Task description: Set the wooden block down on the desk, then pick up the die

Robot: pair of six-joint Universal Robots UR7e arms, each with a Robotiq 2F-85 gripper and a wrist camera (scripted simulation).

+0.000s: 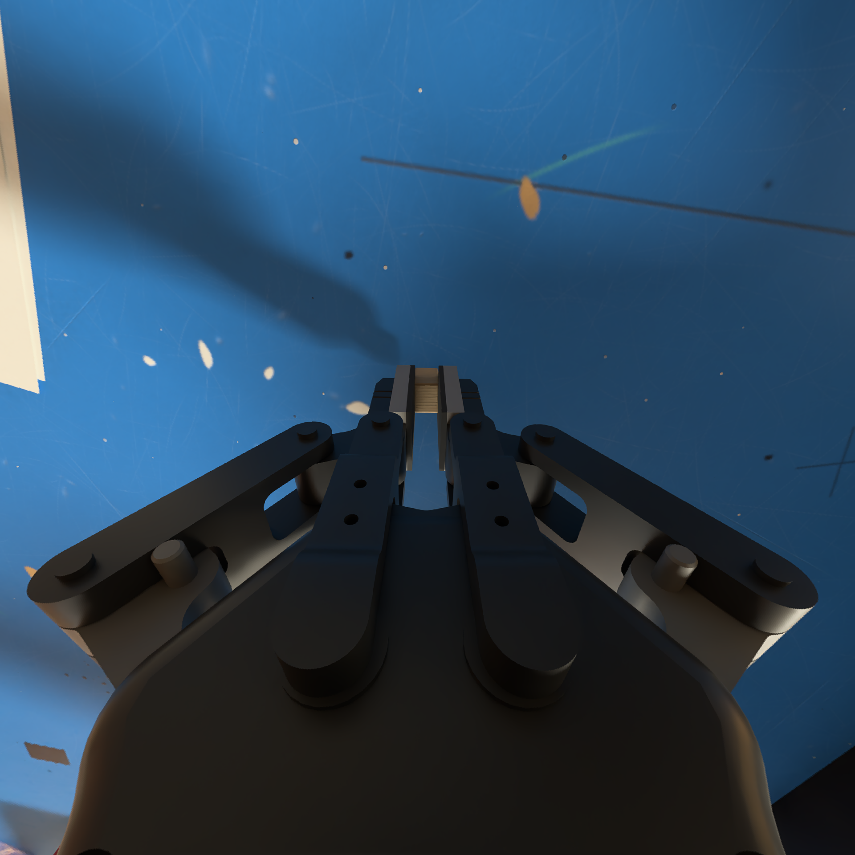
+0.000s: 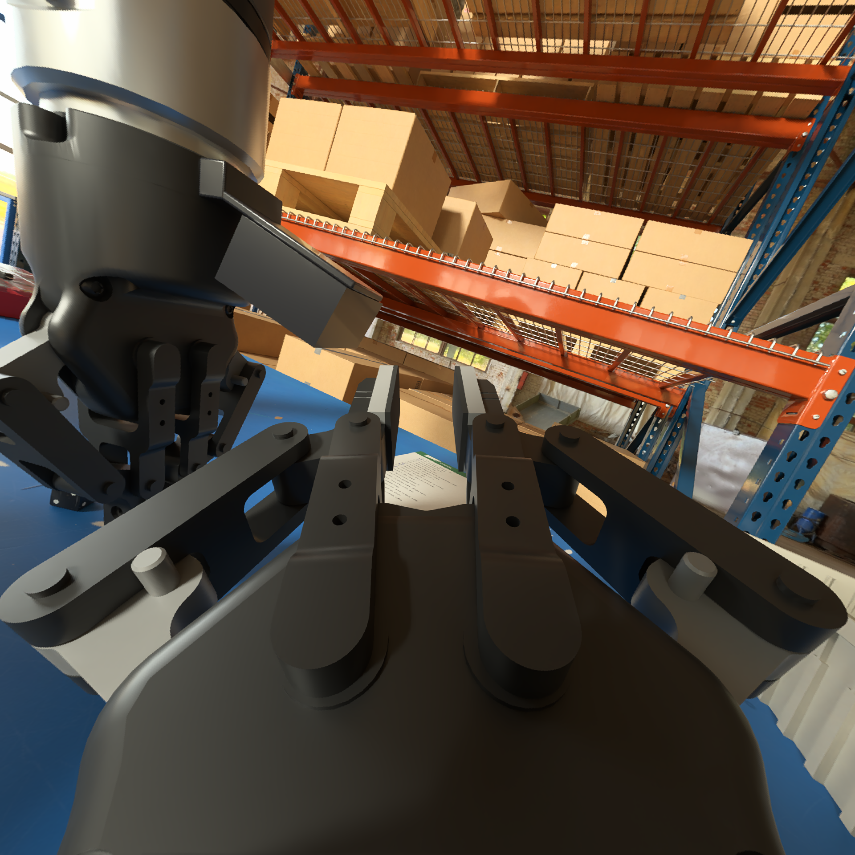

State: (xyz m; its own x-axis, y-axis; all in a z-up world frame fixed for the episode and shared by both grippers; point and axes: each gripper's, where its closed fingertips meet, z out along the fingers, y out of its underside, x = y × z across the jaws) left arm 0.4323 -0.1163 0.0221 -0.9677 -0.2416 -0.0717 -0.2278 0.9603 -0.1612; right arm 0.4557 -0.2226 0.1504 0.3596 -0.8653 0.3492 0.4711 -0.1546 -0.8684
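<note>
In the left wrist view my left gripper (image 1: 426, 388) is shut on a small pale wooden block (image 1: 426, 392), pinched between its two fingertips just above the blue desk (image 1: 601, 324). Its shadow meets the fingertips. The left gripper also shows in the right wrist view (image 2: 134, 490), pointing down at the desk, with the block hidden there. My right gripper (image 2: 426, 402) is tilted upward over the desk (image 2: 37, 740), with its jaws a little apart and nothing between them. No die shows in either view.
A cream sheet edge (image 1: 16, 231) lies at the far left of the desk. A printed page with a green header (image 2: 423, 476) lies beyond my right fingers. A white stack (image 2: 823, 671) sits at the right. Orange shelving with cardboard boxes (image 2: 601, 240) stands behind.
</note>
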